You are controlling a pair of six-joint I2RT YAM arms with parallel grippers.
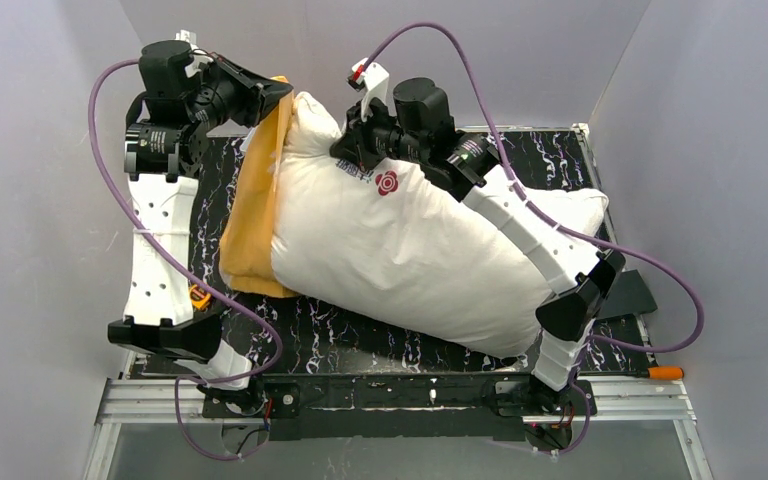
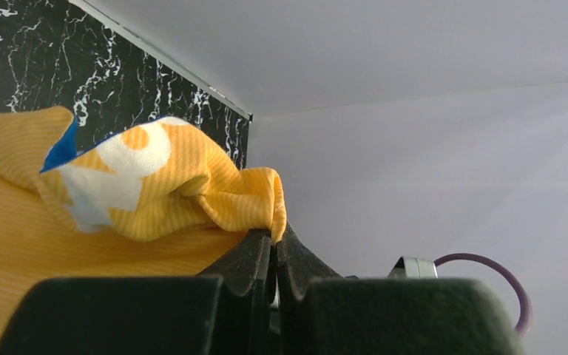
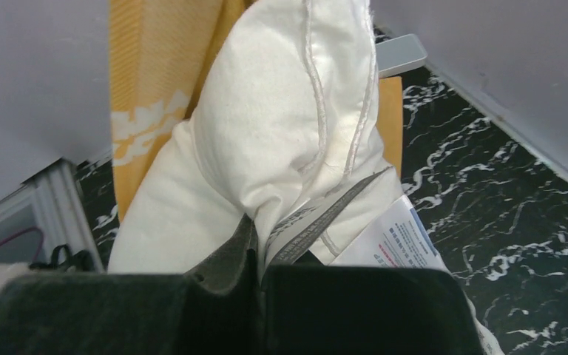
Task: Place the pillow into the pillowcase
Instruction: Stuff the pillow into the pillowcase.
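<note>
Starting at the left of the top view, the pillowcase (image 1: 250,215) is seen as an orange-yellow strip on the black marbled table (image 1: 360,335). Its long axis runs from the upper centre-left of the frame down toward the lower left. Its upper end is pinched by the left gripper (image 1: 272,97), whose fingers are closed tight on the cloth. The pillow (image 1: 410,260) is pressed against the strip's right edge and overlaps it; whether its end sits inside the opening cannot be told. The pillow's long axis is set on a diagonal, from the upper centre down to the lower right, with the upper corner pointed at the case's held end. That corner is clamped by the right gripper (image 1: 350,150), the jaws closed on fabric. A red flower mark (image 1: 387,182) is printed just below it.

In the left wrist view a folded edge of the pillowcase (image 2: 155,185) is shown with a blue patch and white shapes, which are hidden from above. The cloth is held at the tips of the left gripper (image 2: 274,238).

In the right wrist view the pillow (image 3: 266,126) is shown rising upright with its seamed edge. A printed label (image 3: 399,237) is exposed beside the right gripper (image 3: 257,248), and the pillowcase (image 3: 148,66) is seen behind at the upper left.
</note>
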